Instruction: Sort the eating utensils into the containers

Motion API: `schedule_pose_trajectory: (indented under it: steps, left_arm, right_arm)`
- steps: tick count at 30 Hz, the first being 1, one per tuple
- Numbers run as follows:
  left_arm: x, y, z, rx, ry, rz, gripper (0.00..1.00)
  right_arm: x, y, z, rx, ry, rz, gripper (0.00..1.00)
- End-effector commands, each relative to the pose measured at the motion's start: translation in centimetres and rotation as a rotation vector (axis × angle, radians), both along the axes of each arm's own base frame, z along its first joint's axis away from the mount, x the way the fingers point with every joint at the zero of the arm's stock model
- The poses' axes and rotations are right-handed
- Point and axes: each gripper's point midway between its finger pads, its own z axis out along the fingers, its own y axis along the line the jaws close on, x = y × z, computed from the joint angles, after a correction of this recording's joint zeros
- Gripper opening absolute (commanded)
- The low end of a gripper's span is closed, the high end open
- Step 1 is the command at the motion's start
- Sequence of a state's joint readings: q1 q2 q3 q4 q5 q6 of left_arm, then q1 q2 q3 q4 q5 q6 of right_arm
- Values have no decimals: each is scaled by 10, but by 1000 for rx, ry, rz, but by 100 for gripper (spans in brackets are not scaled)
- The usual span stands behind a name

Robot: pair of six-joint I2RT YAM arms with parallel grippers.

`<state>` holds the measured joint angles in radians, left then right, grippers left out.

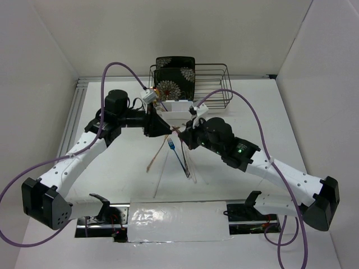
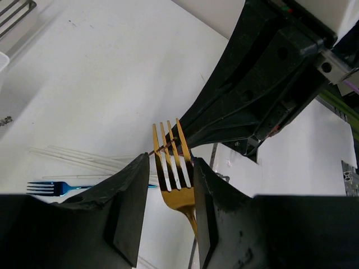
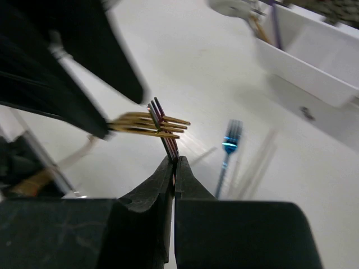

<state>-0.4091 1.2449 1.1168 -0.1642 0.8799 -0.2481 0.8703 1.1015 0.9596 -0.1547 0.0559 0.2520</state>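
My left gripper (image 2: 169, 159) is shut on a gold fork (image 2: 176, 188), gripping the head across its width with the tines pointing up. My right gripper (image 3: 174, 161) is shut on a dark pink fork (image 3: 165, 129). The pink fork's tines cross through the gold fork (image 3: 148, 124) tines in mid-air above the table. Both grippers meet just in front of the white caddy (image 1: 176, 114). A small blue fork (image 1: 172, 145) lies on the table below them, and pale chopsticks (image 2: 78, 157) lie beside it. The blue fork (image 3: 230, 143) looks blurred in the right wrist view.
A black wire dish rack (image 1: 216, 84) stands at the back behind the caddy. It holds a black floral plate (image 1: 175, 73). The white caddy (image 3: 308, 56) has a utensil handle standing in it. Purple cables loop over both arms.
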Motion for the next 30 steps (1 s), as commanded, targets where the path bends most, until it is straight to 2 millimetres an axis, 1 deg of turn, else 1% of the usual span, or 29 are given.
schedule_pose_trajectory:
  steps: [1,2,3,4,5,6,7,8,9,10,11,12,14,15,16,17,19,20,21,22,24,25,26,27,28,29,30]
  left_arm:
    - [-6,16,20,-8,-67,-31,11]
    - [-7,18,23,-8,-65,-28,11]
    - [-5,21,24,-11,-57,-22,11]
    - [-4,23,27,-14,-60,-16,11]
    - [-4,26,33,-25,-60,-18,11]
    - [-1,28,30,-21,-44,-9,11]
    - [4,32,34,-22,-49,8,11]
    - [3,31,35,-26,-44,-3,11]
    - [4,33,36,-27,-44,0,11]
    - [7,32,33,-26,-29,0,11]
    - [7,32,35,-28,-35,0,11]
    - [9,31,32,-27,-18,-3,12]
    - [8,28,30,-36,3,-18,12]
    - [6,26,25,-35,18,-25,14]
    - [7,26,25,-38,17,-20,21]
    - [3,20,22,-31,19,-34,25]
    - [9,12,10,7,31,5,41]
    - [11,9,7,16,37,22,45]
    - [9,6,3,15,53,17,49]
    - [9,2,0,15,47,13,54]
    - [8,-4,-8,21,65,14,58]
    - [9,-7,-13,22,72,13,59]
    - [9,-9,-20,26,89,9,64]
    - [7,-11,-17,16,92,0,66]
    - [9,-16,-25,23,99,-7,68]
    - [7,-20,-26,23,106,-14,73]
    - [6,-25,-32,29,128,-26,75]
  right_arm:
    - [35,-65,-9,-131,-67,-259,0]
    - [34,-63,-11,-132,-71,-243,0]
    - [33,-65,-15,-146,-76,-239,0]
    - [31,-65,-12,-144,-88,-224,0]
    - [30,-66,-16,-150,-90,-222,0]
    - [28,-64,-14,-145,-93,-205,0]
    - [25,-66,-22,-156,-83,-196,0]
    - [24,-65,-23,-155,-80,-194,0]
    - [19,-63,-26,-149,-72,-166,0]
    - [17,-63,-28,-147,-71,-157,0]
    - [17,-64,-27,-142,-70,-162,0]
    - [17,-62,-23,-127,-75,-155,0]
    - [16,-61,-24,-126,-73,-146,0]
    - [16,-60,-26,-131,-69,-144,0]
    - [18,-57,-27,-137,-66,-141,0]
    - [18,-59,-31,-150,-58,-142,0]
    - [20,-55,-32,-156,-49,-139,0]
    - [22,-53,-27,-147,-53,-134,0]
    - [24,-51,-24,-145,-57,-134,0]
    - [22,-48,-24,-141,-54,-121,0]
    - [23,-45,-13,-123,-67,-114,0]
    - [23,-46,-13,-121,-67,-114,0]
    - [25,-44,-3,-106,-78,-117,0]
    - [25,-43,2,-97,-85,-119,0]
    - [26,-42,4,-93,-87,-111,0]
    - [26,-42,1,-102,-77,-111,0]
    - [27,-40,4,-98,-80,-111,0]
